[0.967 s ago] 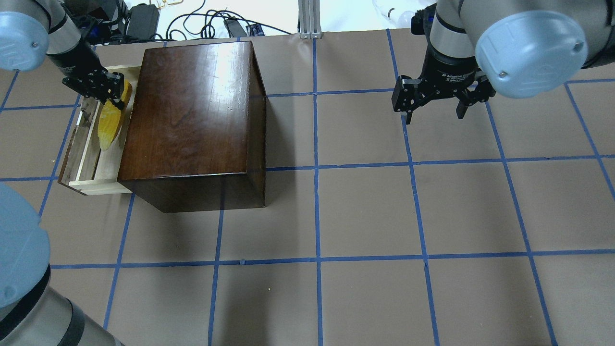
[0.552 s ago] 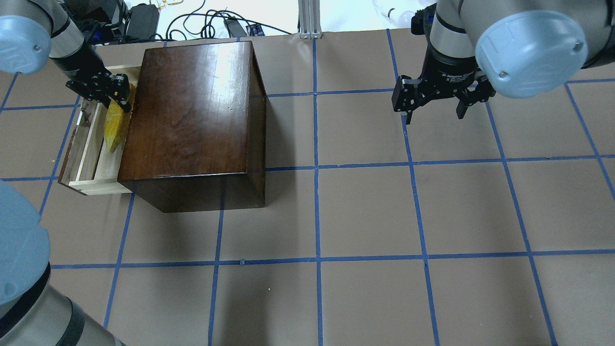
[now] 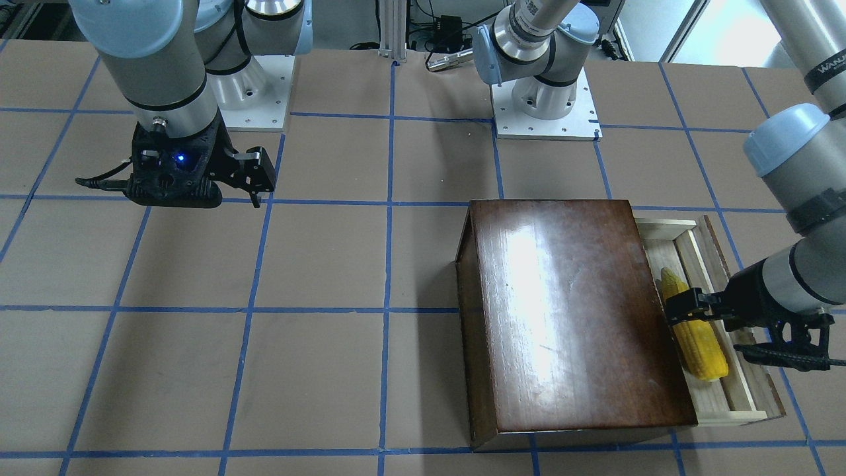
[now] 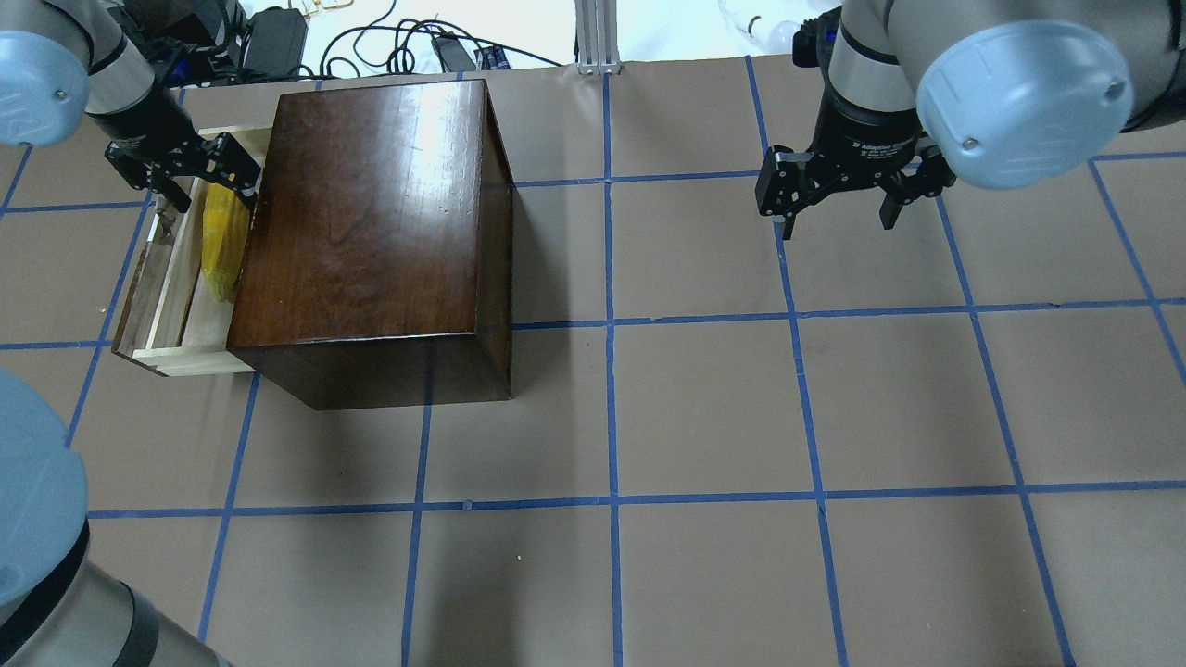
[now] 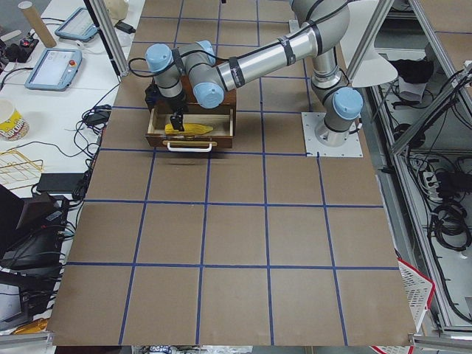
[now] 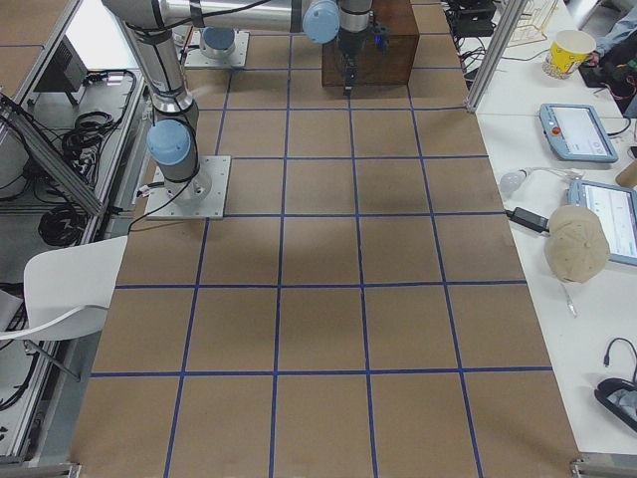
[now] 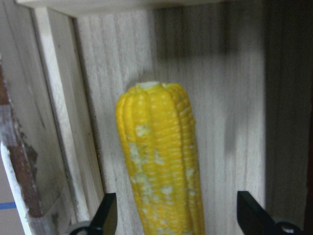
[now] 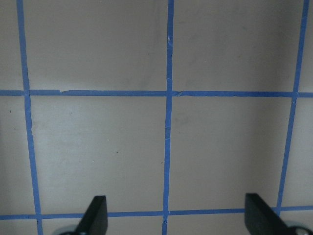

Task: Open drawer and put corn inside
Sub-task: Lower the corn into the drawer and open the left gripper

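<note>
The drawer (image 4: 167, 296) is pulled out of the dark-brown box (image 4: 371, 222), and its worn front panel (image 4: 137, 287) faces away from the box. The yellow corn (image 4: 222, 245) lies flat in the pale tray, close along the box's side; it also shows in the front-facing view (image 3: 697, 337) and the left wrist view (image 7: 161, 171). My left gripper (image 4: 197, 178) is open over the corn's blunt end, with its fingertips (image 7: 107, 215) apart on either side and not touching it. My right gripper (image 4: 839, 215) is open and empty above bare table.
The box (image 3: 568, 311) stands at the table's far left with the drawer's whitish handle (image 5: 190, 146) toward the table end. Cables and power bricks (image 4: 278, 37) lie beyond the far edge. Blue tape lines grid the brown table (image 4: 704, 408).
My left gripper has opened and let go of the corn. The corn has gone from tilted in the fingers to lying flat in the drawer beside the box. The right arm has not moved.
</note>
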You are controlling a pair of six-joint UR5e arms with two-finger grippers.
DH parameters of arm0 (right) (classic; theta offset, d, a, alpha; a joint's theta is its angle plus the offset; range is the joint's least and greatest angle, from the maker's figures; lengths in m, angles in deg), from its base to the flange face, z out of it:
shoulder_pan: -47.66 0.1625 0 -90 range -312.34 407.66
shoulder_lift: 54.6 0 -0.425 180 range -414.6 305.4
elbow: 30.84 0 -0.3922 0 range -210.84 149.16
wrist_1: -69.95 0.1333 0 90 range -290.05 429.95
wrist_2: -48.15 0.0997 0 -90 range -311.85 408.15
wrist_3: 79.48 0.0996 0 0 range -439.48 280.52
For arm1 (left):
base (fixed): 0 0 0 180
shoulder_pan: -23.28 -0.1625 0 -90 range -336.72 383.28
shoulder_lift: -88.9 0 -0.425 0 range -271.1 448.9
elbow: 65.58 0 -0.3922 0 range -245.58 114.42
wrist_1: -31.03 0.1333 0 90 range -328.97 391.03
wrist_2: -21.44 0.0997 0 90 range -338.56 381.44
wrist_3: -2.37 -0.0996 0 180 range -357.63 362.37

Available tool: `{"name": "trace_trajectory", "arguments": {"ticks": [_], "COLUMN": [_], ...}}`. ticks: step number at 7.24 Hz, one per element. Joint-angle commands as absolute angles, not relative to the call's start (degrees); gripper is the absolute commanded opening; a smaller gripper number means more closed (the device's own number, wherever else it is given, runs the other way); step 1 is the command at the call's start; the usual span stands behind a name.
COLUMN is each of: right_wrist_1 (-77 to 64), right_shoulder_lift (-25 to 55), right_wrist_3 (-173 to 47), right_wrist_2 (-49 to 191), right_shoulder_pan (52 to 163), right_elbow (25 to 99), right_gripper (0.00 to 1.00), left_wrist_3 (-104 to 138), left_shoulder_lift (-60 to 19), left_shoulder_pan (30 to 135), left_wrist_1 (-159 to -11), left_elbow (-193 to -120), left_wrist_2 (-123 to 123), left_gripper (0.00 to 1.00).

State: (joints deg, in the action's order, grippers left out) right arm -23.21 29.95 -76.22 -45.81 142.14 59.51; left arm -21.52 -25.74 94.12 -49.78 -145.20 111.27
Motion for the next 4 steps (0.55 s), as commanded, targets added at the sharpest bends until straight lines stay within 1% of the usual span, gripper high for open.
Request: {"name": "trace_trajectory", "arguments": {"ticks": [1, 4], "right_wrist_1": [-23.2, -23.2], "right_shoulder_lift": [29.9, 29.9], "right_wrist_3": [-76.2, -76.2], "right_wrist_2": [-45.8, -45.8], "right_shoulder_pan": [142.1, 142.1], "right_elbow": [59.5, 59.5], "right_gripper": [1.00, 1.00], "left_wrist_3": [-21.5, -21.2], "left_shoulder_lift": [-24.3, -19.7], "left_shoulder_pan": [94.5, 96.6], "left_wrist_1": [-50.1, -50.4], "left_elbow": [-144.9, -143.4], "left_wrist_2": [111.5, 112.0], "left_gripper": [1.00, 1.00]}}
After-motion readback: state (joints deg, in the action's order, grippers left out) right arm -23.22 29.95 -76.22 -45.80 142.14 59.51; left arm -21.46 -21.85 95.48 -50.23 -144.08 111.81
